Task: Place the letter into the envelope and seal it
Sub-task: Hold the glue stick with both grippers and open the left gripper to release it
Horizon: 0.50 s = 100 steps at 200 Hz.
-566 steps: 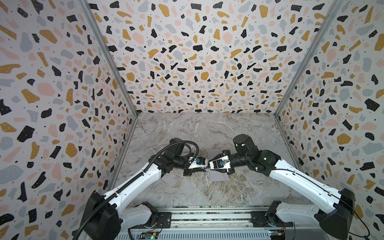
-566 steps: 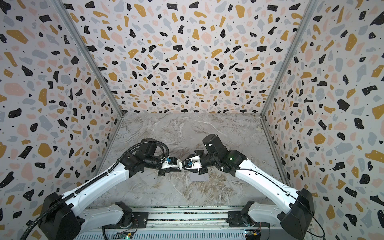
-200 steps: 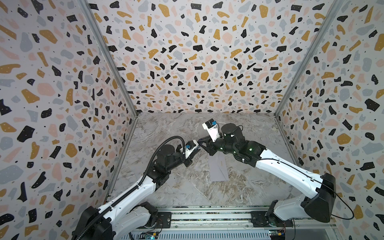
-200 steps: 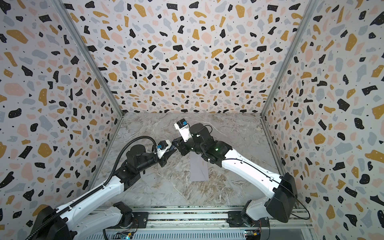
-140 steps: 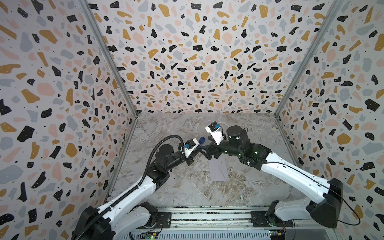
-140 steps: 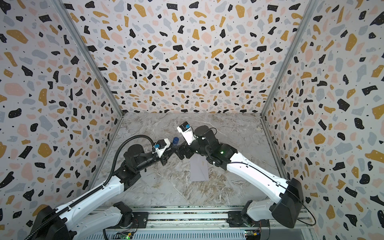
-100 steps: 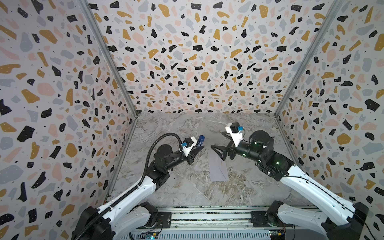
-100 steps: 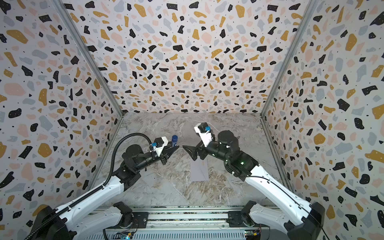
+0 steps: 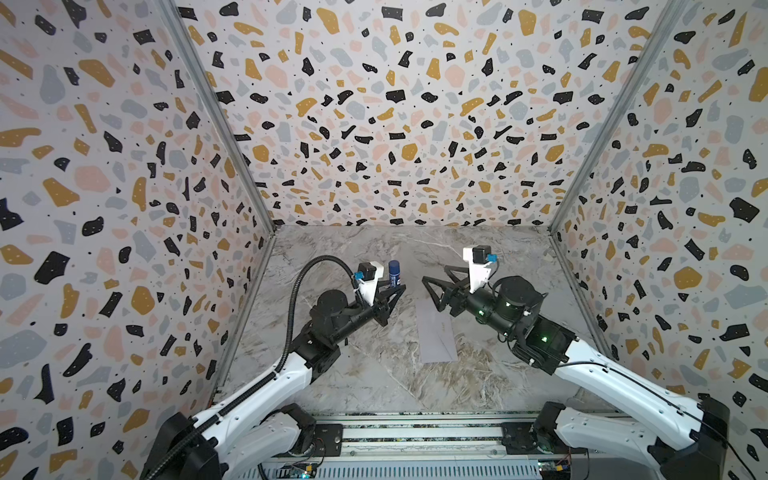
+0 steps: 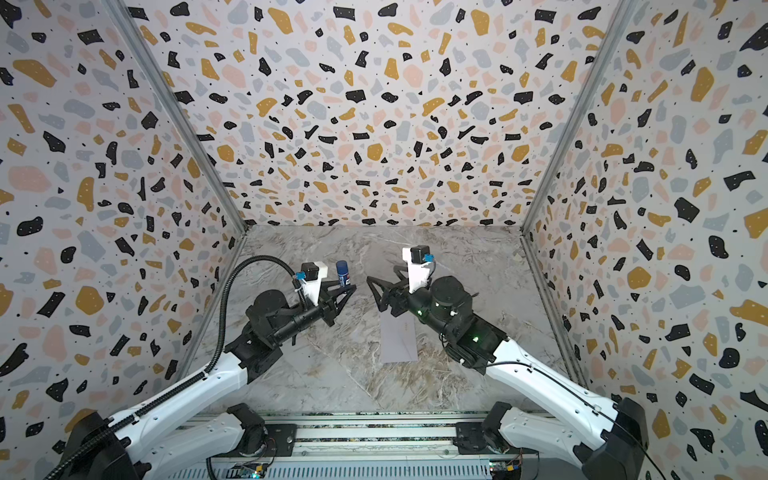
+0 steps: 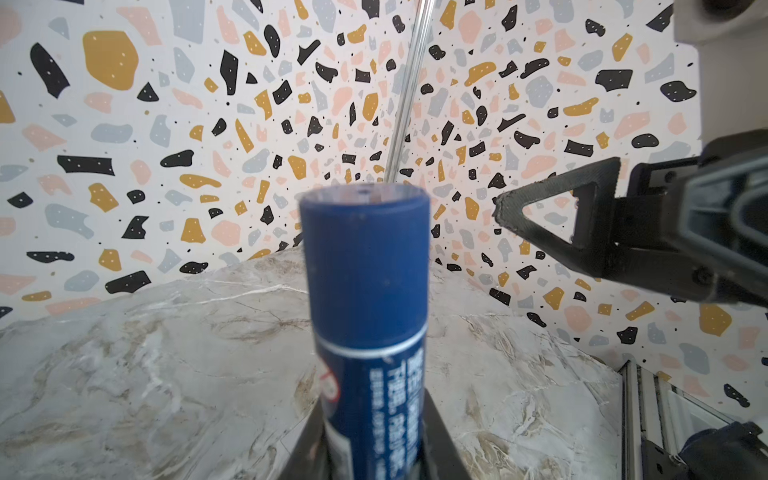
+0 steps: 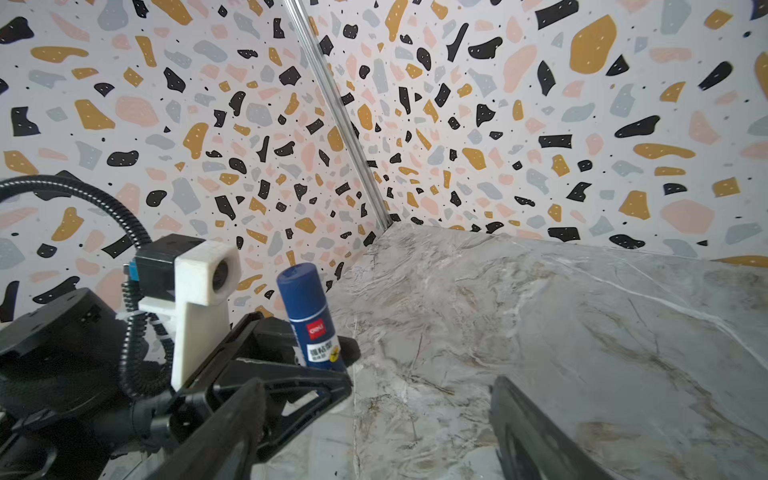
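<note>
The envelope (image 9: 436, 336) lies flat near the middle of the table (image 9: 374, 374), a little toward its right edge, long sides running front to back. The right gripper (image 9: 434, 273) hangs above the envelope's far end, jaws spread wide with nothing between them. The left gripper (image 9: 392, 299) is raised over the table's left half, jaws pinching the lower part of a blue glue stick (image 9: 394, 272), which stands upright with its cap on.
</note>
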### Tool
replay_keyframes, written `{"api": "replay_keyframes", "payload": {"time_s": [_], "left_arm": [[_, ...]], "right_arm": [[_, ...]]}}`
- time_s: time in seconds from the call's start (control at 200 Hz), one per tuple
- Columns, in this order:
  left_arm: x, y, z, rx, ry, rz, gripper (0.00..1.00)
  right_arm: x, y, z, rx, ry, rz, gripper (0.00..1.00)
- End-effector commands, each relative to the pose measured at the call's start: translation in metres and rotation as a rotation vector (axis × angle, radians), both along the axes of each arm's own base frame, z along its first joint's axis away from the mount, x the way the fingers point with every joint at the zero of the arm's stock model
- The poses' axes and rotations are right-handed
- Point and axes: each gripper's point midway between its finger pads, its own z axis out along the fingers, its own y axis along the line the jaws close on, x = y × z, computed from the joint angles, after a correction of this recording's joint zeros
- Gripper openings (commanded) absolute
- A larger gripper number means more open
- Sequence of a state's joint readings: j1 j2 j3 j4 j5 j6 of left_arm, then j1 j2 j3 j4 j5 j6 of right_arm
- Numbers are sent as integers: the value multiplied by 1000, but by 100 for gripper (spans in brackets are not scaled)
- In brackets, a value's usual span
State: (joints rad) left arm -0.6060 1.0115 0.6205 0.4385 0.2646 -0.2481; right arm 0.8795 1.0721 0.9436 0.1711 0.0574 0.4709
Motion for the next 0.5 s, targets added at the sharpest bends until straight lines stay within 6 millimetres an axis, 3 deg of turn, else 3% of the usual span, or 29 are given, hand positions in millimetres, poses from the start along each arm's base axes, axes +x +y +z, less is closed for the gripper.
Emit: {"api": "replay_keyframes", "payload": {"time_s": [0.0, 0.26, 0.496], "left_arm": [[6, -1, 18, -21, 8, 37, 0], [9, -2, 12, 16, 28, 72, 0], [9, -2, 12, 26, 26, 77, 0]], "right_arm": [[11, 0, 22, 56, 28, -92, 82], [17, 38, 12, -72, 30, -120, 71], [21, 60, 2, -136, 41, -116, 60]]}}
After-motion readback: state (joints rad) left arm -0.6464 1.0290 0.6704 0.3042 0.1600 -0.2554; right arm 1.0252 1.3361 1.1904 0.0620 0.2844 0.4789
